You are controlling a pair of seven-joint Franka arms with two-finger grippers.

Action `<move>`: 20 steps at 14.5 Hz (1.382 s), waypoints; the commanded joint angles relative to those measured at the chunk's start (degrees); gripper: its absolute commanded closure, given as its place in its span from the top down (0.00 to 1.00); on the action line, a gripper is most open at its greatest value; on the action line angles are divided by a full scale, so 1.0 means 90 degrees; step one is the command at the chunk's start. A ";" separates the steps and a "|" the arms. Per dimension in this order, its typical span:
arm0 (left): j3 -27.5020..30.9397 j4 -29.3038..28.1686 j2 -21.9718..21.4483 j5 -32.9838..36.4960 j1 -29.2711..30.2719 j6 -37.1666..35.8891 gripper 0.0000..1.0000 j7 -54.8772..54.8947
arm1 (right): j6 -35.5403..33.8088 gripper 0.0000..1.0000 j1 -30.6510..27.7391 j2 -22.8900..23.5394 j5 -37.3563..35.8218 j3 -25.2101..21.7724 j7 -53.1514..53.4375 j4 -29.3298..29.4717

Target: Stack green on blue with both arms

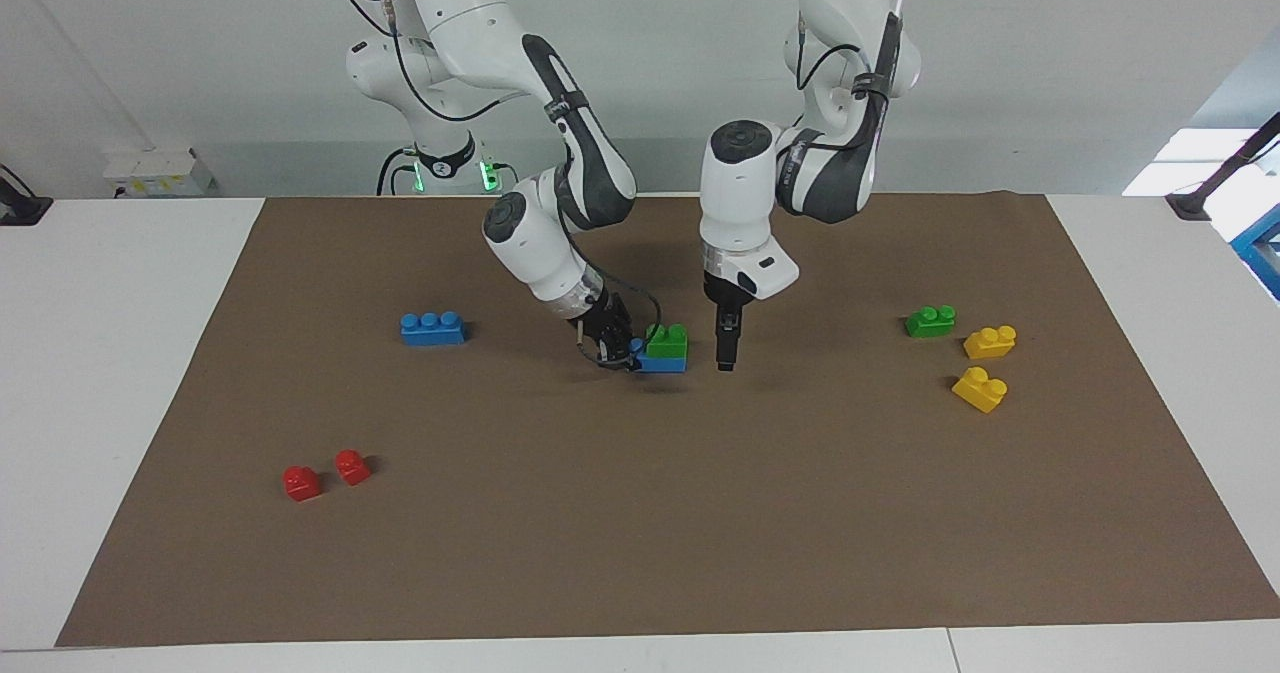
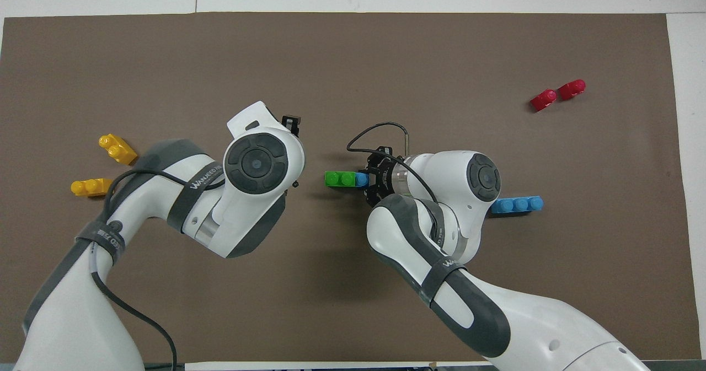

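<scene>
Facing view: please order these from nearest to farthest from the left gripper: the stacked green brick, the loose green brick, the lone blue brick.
From the left gripper:
1. Stacked green brick, beside it, mid-table.
2. Loose green brick, toward the left arm's end.
3. Lone blue brick, toward the right arm's end.

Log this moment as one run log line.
stack: green brick on blue brick | right claw: shut on blue brick | left claw: open, empty, beside stack

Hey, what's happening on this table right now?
A green brick sits stacked on a blue brick mid-mat. The right gripper is shut on the blue brick's end, holding it steady. The left gripper, open, hangs beside the stack, not touching it. Spare bricks lie toward both ends.
</scene>
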 commanded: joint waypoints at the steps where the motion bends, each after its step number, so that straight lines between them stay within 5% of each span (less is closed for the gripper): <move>1: -0.0042 -0.0008 -0.0185 0.0123 0.0411 -0.0145 1.00 0.0674 | 0.0125 0.11 -0.0022 -0.0001 0.0149 -0.0017 -0.0341 -0.0270; 3: -0.0042 -0.0008 -0.0321 0.0123 0.0752 -0.0155 1.00 0.1260 | 0.0116 0.22 -0.0022 -0.0001 0.0149 -0.0017 -0.0332 -0.0270; 5: -0.0042 0.0059 -0.0429 0.0113 0.1104 -0.0339 1.00 0.2041 | 0.0086 0.77 -0.0022 -0.0001 0.0149 -0.0027 -0.0322 -0.0270; 6: -0.0042 0.0157 -0.0439 0.0084 0.1241 -0.0456 1.00 0.2392 | 0.0086 0.84 -0.0022 -0.0010 0.0149 -0.0027 -0.0322 -0.0270; 12: -0.0032 0.0859 -0.0449 -0.0286 0.2217 -0.1266 1.00 0.5076 | 0.0086 0.87 -0.0022 -0.0001 0.0149 -0.0017 -0.0322 -0.0260; 20: 0.0046 0.1036 -0.1278 -0.1204 0.3399 -0.2360 1.00 0.9110 | -0.0333 0.95 -0.0549 -0.0020 0.0149 -0.0027 -0.0380 -0.0231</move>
